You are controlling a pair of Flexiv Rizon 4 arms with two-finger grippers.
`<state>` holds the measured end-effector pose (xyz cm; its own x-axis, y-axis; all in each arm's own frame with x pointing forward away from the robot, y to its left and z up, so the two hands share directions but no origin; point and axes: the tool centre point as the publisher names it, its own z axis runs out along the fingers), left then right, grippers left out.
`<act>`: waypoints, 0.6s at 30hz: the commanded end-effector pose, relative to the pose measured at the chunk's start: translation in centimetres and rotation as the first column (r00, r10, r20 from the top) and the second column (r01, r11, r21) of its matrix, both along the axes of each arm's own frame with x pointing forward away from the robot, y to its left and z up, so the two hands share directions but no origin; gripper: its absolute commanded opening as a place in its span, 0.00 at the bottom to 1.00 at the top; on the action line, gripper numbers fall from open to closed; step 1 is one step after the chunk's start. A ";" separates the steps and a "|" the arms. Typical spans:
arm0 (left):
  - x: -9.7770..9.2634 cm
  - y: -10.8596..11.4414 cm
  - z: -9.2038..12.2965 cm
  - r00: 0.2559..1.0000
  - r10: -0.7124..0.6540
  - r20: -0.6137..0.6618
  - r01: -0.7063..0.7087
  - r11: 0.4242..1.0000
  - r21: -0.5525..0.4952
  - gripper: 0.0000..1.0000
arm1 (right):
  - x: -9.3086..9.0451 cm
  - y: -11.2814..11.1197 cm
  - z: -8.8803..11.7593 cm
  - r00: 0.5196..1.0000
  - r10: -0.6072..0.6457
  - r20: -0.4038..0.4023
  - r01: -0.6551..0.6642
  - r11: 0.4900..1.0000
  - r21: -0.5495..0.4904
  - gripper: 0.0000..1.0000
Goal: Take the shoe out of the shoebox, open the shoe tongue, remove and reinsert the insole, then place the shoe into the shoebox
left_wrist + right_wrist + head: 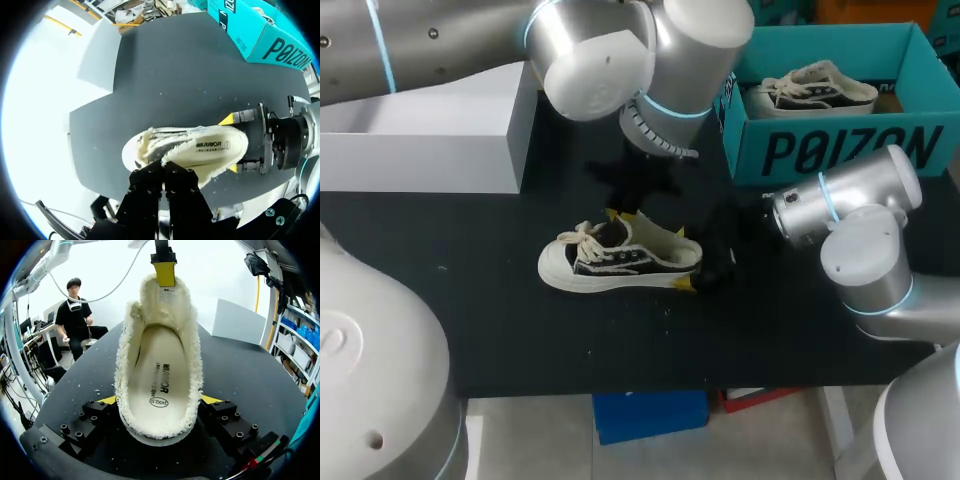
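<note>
A cream and black sneaker [610, 262] lies on its sole in the middle of the black table [500, 320], toe to the left. My right gripper [692, 263] comes in from the right and clamps the heel from both sides, yellow tips against the shoe [159, 365]. My left gripper [623, 216] hangs over the shoe mouth, shut on the fleecy tongue [161, 295] and holding it up. The printed insole [159, 385] lies flat inside. In the left wrist view my shut gripper [164, 170] sits over the shoe's fleecy mouth [185, 150].
The teal shoebox [840, 150] stands open at the back right with a second sneaker [815, 88] inside. A white box [430, 140] sits at the back left. Bare black table lies in front of the shoe.
</note>
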<state>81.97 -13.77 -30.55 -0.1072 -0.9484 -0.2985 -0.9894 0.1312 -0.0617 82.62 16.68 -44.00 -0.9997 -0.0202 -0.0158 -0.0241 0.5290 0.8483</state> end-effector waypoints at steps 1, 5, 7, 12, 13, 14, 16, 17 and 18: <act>-0.6 1.6 0.9 1.000 0.000 0.030 0.002 0.998 -0.058 0.00 | 0.1 0.3 -0.3 1.000 -0.001 0.000 0.001 1.000 -0.002 0.00; -1.0 2.8 0.8 0.999 0.012 0.043 -0.009 0.998 -0.056 0.00 | 0.1 0.3 -0.3 1.000 -0.001 0.000 0.001 1.000 -0.002 0.00; -1.2 3.3 0.7 0.999 0.016 0.046 -0.013 0.998 -0.053 0.00 | 0.1 0.3 -0.3 1.000 -0.001 0.000 0.001 1.000 -0.002 0.00; -1.8 4.7 0.0 0.999 0.028 0.034 -0.027 0.999 -0.029 0.00 | 0.1 0.3 -0.3 1.000 -0.001 0.000 0.001 1.000 -0.002 0.00; -1.9 4.9 -0.2 0.999 0.032 0.031 -0.031 0.999 -0.025 0.00 | 0.1 0.3 -0.3 1.000 -0.001 0.000 0.001 1.000 -0.002 0.00; -2.0 5.2 -0.3 0.999 0.040 0.027 -0.040 0.999 -0.020 0.00 | 0.1 0.3 -0.3 1.000 -0.001 0.000 0.001 1.000 -0.002 0.00; -2.2 5.8 -0.4 0.998 0.049 0.024 -0.049 0.999 -0.012 0.00 | 0.1 0.3 -0.3 1.000 -0.001 0.000 0.001 1.000 -0.002 0.00; -2.4 6.1 -0.4 0.998 0.058 0.023 -0.058 0.998 -0.004 0.00 | 0.1 0.3 -0.3 1.000 -0.001 0.000 0.001 1.000 -0.002 0.00; -2.5 6.3 -0.5 0.998 0.059 0.022 -0.059 0.998 -0.002 0.00 | 0.1 0.3 -0.3 1.000 -0.001 0.000 0.001 1.000 -0.002 0.00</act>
<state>79.80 -8.21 -30.98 -0.0432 -0.9487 -0.3131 -0.9942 0.0719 -0.0806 82.59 16.79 -43.99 -0.9996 -0.0220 -0.0164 -0.0255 0.5294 0.8480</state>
